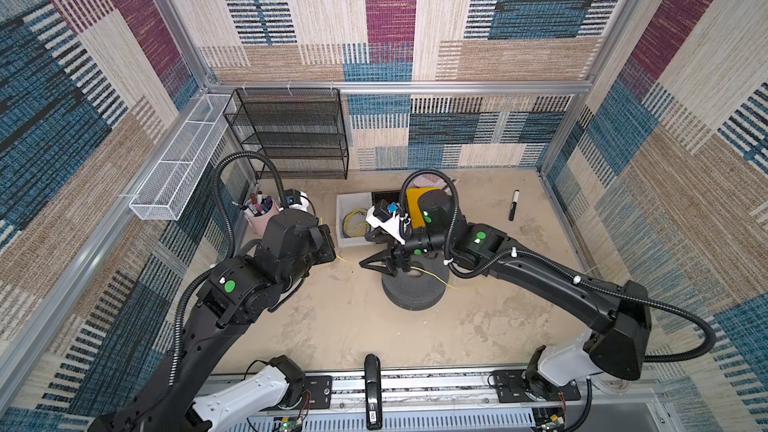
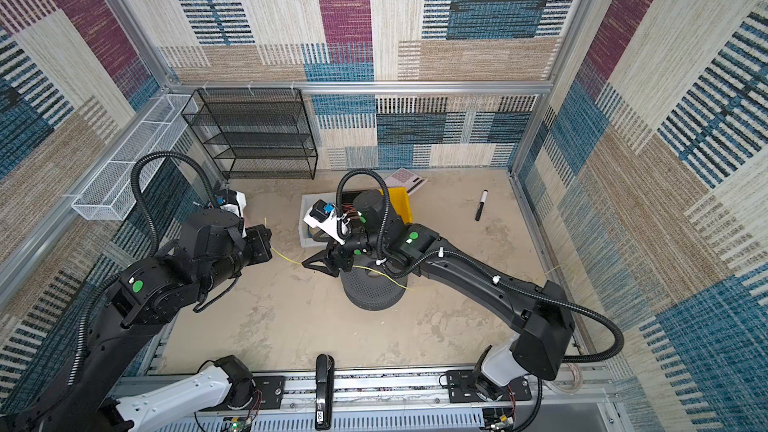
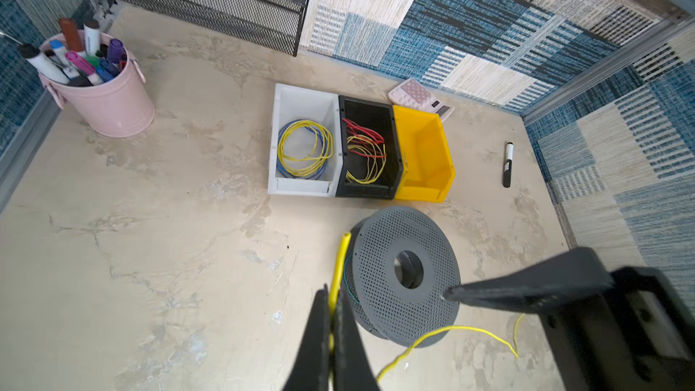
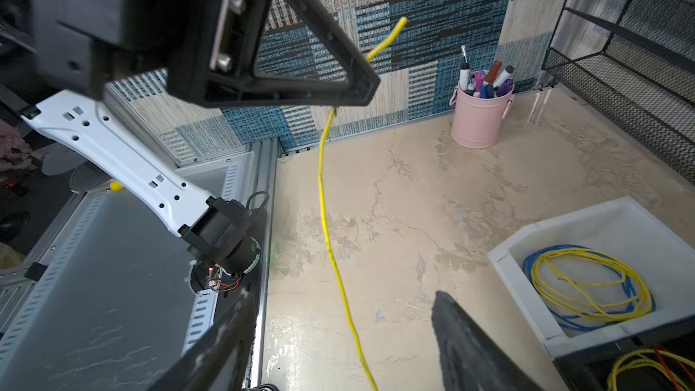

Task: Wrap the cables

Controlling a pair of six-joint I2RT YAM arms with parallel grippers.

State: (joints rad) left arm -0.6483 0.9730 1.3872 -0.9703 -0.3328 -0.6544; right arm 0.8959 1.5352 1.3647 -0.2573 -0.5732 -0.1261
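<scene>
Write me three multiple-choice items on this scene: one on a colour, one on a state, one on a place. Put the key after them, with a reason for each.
1. Which colour is the square plastic bin that holds the yellow-and-blue wire coil?
A. black
B. yellow
C. white

2. What state is the left gripper in?
A. shut on the thin yellow wire
B. open
C. shut on the coil

3. Where does the black-and-white marker pen lie?
A. in the bin with the coil
B. on the bare beige table, to the right of the yellow plastic bin
C. in the left gripper

Key:
1 C: the left wrist view shows white walls around the coil.
2 A: its jaws pinch the wire in the left wrist view.
3 B: both top views show it alone on the table, apart from the bins.
</scene>
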